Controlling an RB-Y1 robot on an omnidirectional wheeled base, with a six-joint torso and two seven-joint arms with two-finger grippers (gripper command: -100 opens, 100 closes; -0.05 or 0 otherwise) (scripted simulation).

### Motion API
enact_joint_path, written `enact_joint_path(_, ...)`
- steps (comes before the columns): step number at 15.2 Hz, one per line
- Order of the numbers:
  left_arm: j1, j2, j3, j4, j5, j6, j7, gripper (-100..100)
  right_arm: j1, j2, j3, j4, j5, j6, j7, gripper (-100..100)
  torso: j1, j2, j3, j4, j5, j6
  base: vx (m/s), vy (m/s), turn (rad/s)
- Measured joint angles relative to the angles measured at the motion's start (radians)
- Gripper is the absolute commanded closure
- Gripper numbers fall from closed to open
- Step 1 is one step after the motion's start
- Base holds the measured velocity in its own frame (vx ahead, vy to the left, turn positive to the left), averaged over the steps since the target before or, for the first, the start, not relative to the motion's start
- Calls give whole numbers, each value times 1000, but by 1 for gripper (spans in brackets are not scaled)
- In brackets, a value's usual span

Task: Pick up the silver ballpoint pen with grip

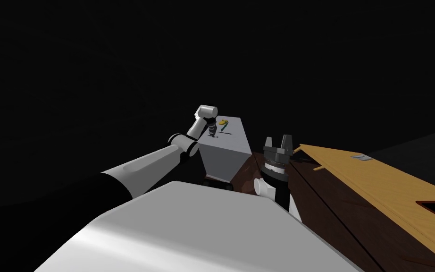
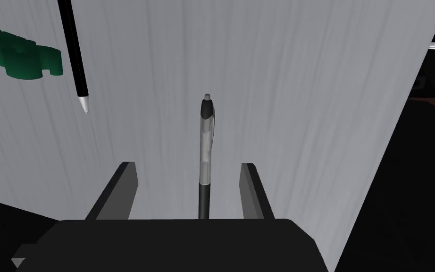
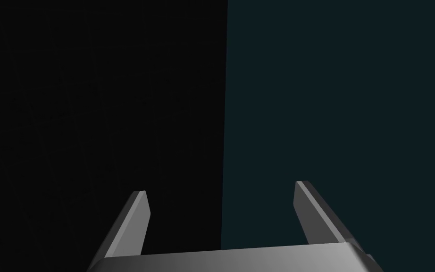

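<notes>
The silver ballpoint pen [image 2: 205, 151], with a black grip and a black cap end, lies on the grey top of a box-like stand [image 2: 306, 104]. My left gripper [image 2: 189, 166] hangs open straight over it, one finger on each side of the pen's barrel, neither touching it. In the head view the left gripper [image 1: 212, 133] is at the near part of the stand's top [image 1: 233, 127]. My right gripper [image 3: 221, 189] is open and holds nothing; in the head view the right gripper [image 1: 277, 140] points up beside my chest.
A black pencil-like stick with a pale tip [image 2: 75, 52] and a green object [image 2: 23, 54] lie farther out on the stand's top. A yellow and green thing [image 1: 223, 124] shows there too. A dark brown table [image 1: 334, 208] with a tan board [image 1: 386, 184] stands to the right.
</notes>
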Motion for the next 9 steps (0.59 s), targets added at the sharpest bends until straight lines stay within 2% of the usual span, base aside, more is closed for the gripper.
enact_joint_path(3, -31, -12, -4, 5, -14, -50, 6, -100, 0, 0, 0, 0, 0, 0, 0, 0, -6, 5, 3, 1, -1, 0, -117, -130, 44)
enact_joint_path(5, -50, -19, -6, -3, -27, -67, 10, -100, 0, 0, 0, 0, 0, 0, 0, 0, -12, 7, 4, 2, -3, 1, -153, -220, 61)
enact_joint_path(9, -81, -46, -18, -20, -62, -61, 26, -100, 0, 0, 0, 0, 0, 0, 0, 0, -16, 12, 7, 3, -4, 1, -191, -225, 64)
